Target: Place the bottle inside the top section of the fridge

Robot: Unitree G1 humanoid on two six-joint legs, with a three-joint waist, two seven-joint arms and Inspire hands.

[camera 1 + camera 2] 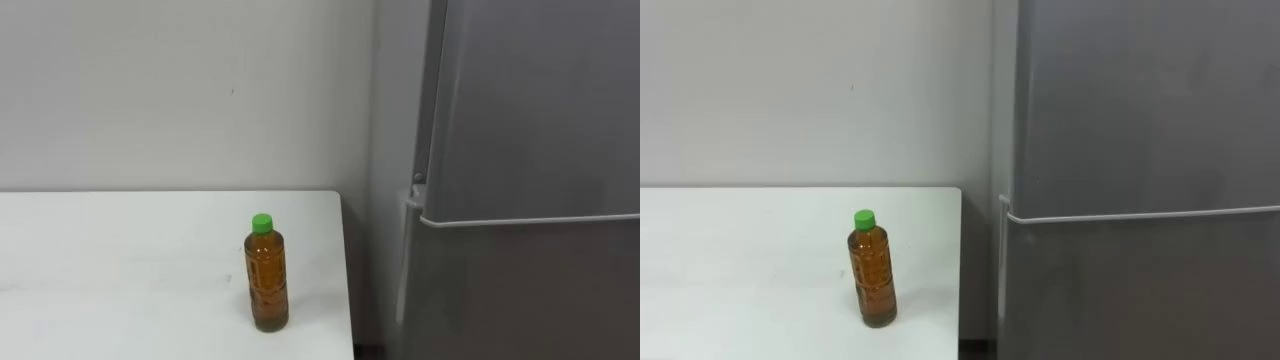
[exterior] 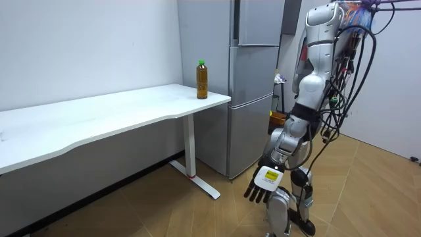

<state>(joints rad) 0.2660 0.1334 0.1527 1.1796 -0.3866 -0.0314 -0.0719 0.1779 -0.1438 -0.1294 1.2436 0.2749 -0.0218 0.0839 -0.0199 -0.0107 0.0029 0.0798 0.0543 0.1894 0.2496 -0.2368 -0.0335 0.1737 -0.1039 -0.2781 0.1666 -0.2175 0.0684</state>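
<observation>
A clear bottle [image 1: 267,275] of amber drink with a green cap stands upright near the right end of the white table [image 1: 120,260]. In the room view the bottle [image 2: 202,80] is at the table corner closest to the fridge. The grey fridge [image 1: 540,100] rises just right of the table, its upper door [image 2: 260,20] and lower door both closed. I stand a step or two back from the fridge, facing it and the wall. My left hand [image 2: 263,184] hangs low at my side, fingers relaxed and holding nothing, far from the bottle.
A narrow gap separates the table edge from the fridge side [image 1: 1005,260]. A plain white wall [image 1: 180,90] runs behind the table. Wooden floor [image 2: 197,217] lies open between me and the table. Small items sit on the floor beside the fridge [image 2: 279,118].
</observation>
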